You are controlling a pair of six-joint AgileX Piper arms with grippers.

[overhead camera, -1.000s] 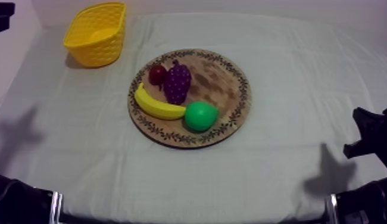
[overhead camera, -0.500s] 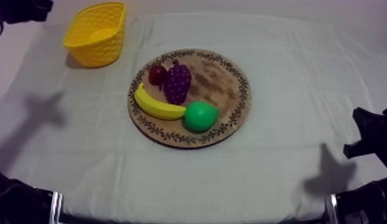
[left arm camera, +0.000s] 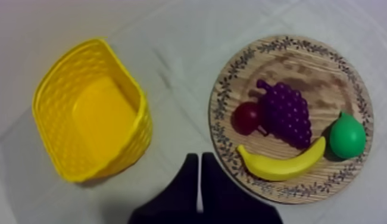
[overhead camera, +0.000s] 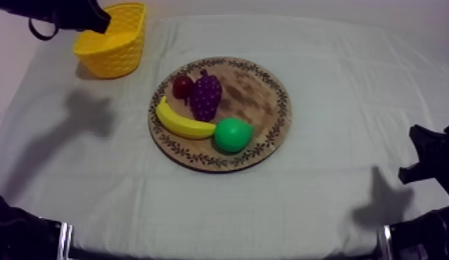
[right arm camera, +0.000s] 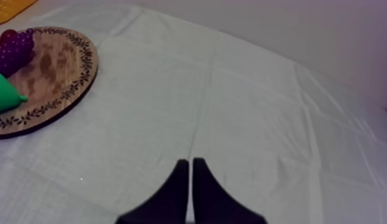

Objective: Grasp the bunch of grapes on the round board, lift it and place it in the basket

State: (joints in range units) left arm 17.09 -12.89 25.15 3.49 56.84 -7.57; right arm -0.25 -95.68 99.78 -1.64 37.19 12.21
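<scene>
The purple bunch of grapes (overhead camera: 205, 95) lies on the round wooden board (overhead camera: 258, 97) between a small red fruit (overhead camera: 182, 86), a banana (overhead camera: 182, 123) and a green pear (overhead camera: 233, 134). The yellow basket (overhead camera: 113, 38) stands at the back left, with nothing in it. My left gripper (overhead camera: 100, 25) hangs high over the basket's left rim. In the left wrist view its fingers (left arm camera: 199, 179) lie together as a narrow wedge between the basket (left arm camera: 91, 134) and the board (left arm camera: 327, 83), well above the grapes (left arm camera: 285, 113). My right gripper (right arm camera: 190, 179) is shut over bare cloth.
My right arm (overhead camera: 434, 162) rests low at the table's right edge, far from the board (right arm camera: 53, 65). Grey-white cloth lies bare in front of and to the right of the board. The left arm casts a shadow (overhead camera: 86, 114) on the cloth left of the board.
My left arm has come in from the upper left corner and moved right, now reaching over the basket. Its shadow has slid right across the cloth. The fruit and the right arm are unmoved.
</scene>
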